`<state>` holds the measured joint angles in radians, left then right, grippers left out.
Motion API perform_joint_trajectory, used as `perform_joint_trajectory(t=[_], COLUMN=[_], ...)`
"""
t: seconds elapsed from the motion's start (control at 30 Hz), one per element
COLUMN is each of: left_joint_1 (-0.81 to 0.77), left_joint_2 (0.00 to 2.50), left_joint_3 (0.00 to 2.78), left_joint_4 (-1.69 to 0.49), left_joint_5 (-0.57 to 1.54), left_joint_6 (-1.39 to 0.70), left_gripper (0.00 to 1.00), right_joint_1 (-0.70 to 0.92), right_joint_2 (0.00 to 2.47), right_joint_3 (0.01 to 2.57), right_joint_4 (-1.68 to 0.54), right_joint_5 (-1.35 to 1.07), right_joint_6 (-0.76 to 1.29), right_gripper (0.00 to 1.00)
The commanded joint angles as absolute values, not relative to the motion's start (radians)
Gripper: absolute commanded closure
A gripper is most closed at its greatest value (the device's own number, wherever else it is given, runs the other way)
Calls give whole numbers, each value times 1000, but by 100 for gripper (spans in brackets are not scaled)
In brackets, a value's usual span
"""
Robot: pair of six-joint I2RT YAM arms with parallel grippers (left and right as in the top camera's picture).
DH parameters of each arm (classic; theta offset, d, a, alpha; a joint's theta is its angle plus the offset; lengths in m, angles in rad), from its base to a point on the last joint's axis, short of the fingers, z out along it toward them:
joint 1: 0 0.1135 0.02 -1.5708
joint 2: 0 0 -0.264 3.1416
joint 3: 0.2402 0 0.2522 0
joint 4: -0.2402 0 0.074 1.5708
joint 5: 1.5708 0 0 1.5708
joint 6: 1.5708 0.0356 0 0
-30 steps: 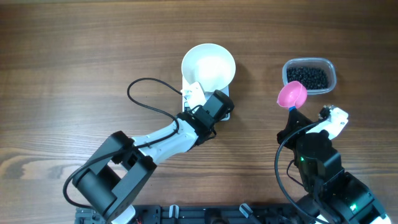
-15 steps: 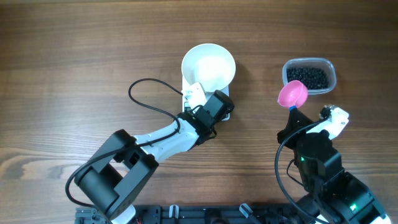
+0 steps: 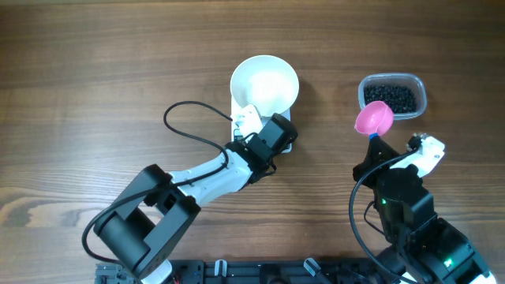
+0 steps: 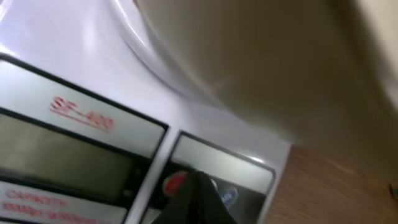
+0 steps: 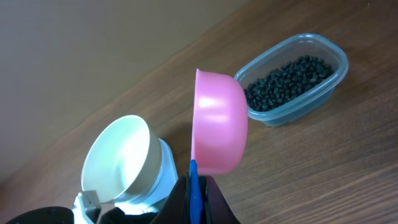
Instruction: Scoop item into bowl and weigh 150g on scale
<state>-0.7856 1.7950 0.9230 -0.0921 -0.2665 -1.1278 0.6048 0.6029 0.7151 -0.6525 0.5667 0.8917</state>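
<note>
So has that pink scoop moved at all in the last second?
Yes, but only slightly: the pink scoop has edged up and to the right in the overhead view, a touch closer to the clear tub, which has stayed put.

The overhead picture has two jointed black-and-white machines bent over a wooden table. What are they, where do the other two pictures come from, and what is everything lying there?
Those are two robot arms, left and right, each ending in a two-finger gripper. The overhead picture looks straight down from a fixed camera. The other two come from small cameras on the wrists, so each shows its own fingers up close.

On the wooden table, a round glossy white bowl, which looks empty, sits on a small white kitchen scale. To the right is a clear plastic tub of small black pellets.

The right gripper is shut on the blue handle of a small pink scoop, held up near the tub and apparently empty. The left gripper is shut, holding nothing, its tip at the scale's front buttons.
</note>
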Motion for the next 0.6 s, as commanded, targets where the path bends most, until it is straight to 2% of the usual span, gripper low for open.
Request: perform_joint_trajectory(t=[0.0,0.1,0.33,0.57], left_joint_1=[-788,-788,-772,-770], left_joint_2=[1649,1539,1320,1222], left_joint_3=[923,923,923,923], left_joint_4=[-86,-116,-280,-449], left_joint_5=[-140,-121,-134,-353], left_joint_6=[-1039,-966,-782,-755], left_gripper=[96,95,86,79], right_joint_1=[601,601,601,601], right_joint_2=[603,603,603,611], right_joint_3=[727,727,727,727], right_joint_4=[-633,-632,-613,-582], right_joint_5=[600,616,691,772], right_joint_6=[891,890,890,892], right_gripper=[95,96,95,95])
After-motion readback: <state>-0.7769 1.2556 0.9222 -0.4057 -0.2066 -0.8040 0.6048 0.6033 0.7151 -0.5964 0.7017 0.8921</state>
